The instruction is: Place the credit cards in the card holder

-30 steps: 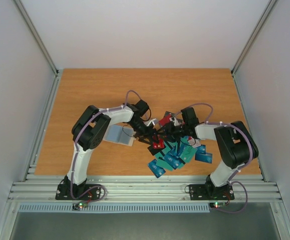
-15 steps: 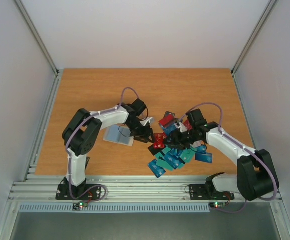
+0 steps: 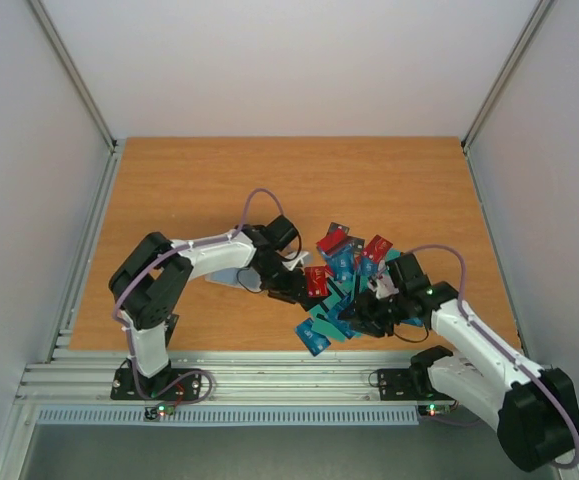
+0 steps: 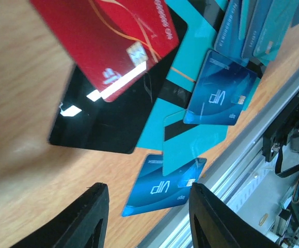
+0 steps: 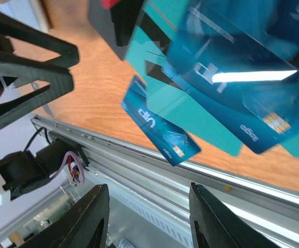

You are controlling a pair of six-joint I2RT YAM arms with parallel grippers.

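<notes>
Noted credit cards [image 3: 344, 285] heaped near bench [image 3: 199, 180] near edge, right of centre; card holder [image 3: 229, 278] just left of heap, partly under left arm [image 3: 209, 250]. Found left pincer [image 4: 149, 219] parted, empty, over bare wood just left of red card [image 4: 118, 41]; right pincer [image 5: 149, 222] likewise parted, empty, over blue cards [image 5: 162, 132].

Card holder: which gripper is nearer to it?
Left. The left gripper hangs just right of the card holder; the right gripper is farther off, over the credit cards near the front edge.

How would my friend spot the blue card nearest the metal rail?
Find the wooden table, then the credit cards heaped near its front edge. At the heap's front-left corner lies a blue VIP card, poking past its teal neighbours towards the rail.
</notes>
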